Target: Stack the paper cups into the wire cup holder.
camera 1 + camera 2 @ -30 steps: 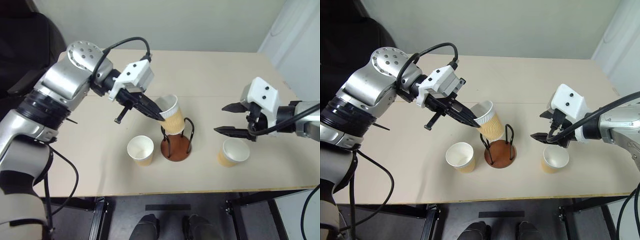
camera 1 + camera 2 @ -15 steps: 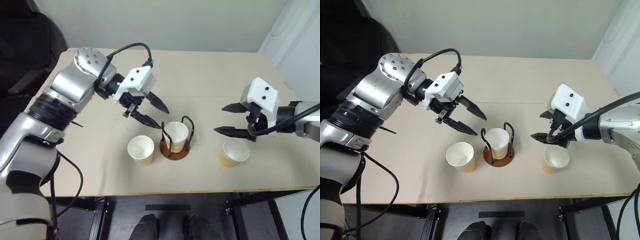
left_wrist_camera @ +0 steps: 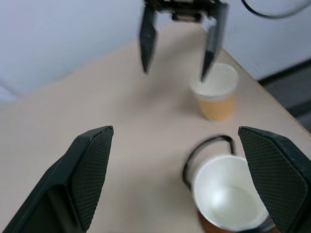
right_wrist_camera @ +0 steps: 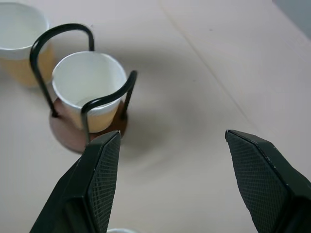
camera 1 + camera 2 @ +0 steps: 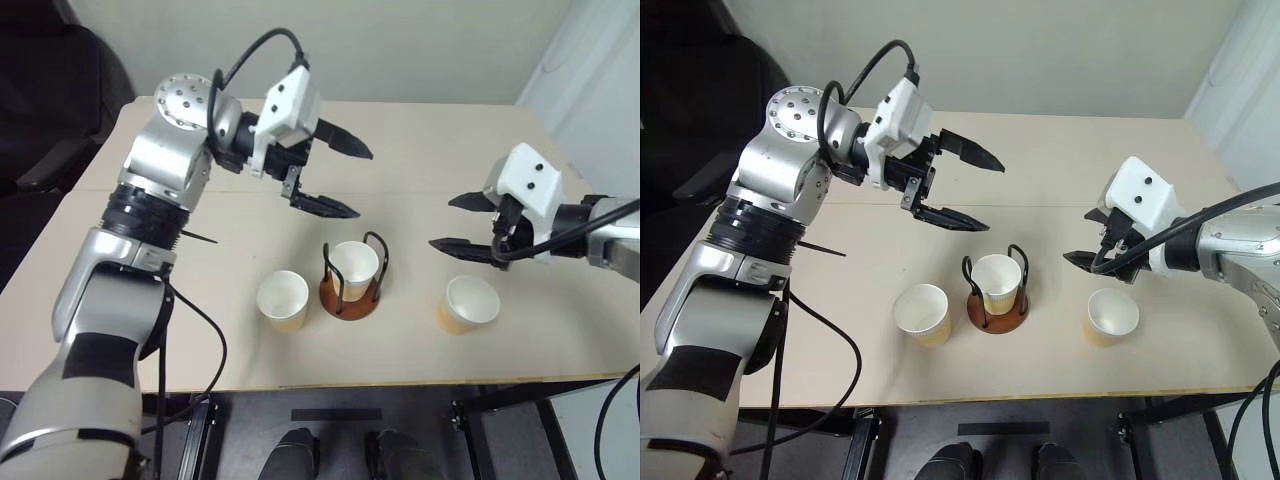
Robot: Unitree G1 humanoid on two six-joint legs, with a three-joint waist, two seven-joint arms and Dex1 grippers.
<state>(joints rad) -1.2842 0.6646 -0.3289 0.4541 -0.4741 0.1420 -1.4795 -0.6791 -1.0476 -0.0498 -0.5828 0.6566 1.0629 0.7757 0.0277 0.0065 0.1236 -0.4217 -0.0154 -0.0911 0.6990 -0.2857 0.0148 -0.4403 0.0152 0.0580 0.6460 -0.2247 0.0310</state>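
One paper cup (image 5: pixel 354 266) stands upright inside the wire cup holder (image 5: pixel 338 304), between its two black loops. A second paper cup (image 5: pixel 283 300) sits on the table just left of the holder, and a third (image 5: pixel 468 304) to its right. My left gripper (image 5: pixel 363 184) hovers open and empty above the table, behind the holder, pointing right. My right gripper (image 5: pixel 441 223) hangs open and empty just above and behind the right-hand cup. The right wrist view looks at the holder (image 4: pixel 58 31) with its cup (image 4: pixel 90 82).
The beige table (image 5: pixel 450 130) reaches far behind and to both sides of the cups. Its front edge lies close below them. A black chair (image 5: pixel 50 100) stands at the table's back left corner.
My left gripper let go of the cup, which dropped upright into the holder. The gripper opened wide and rose up and back. The right arm began to move.
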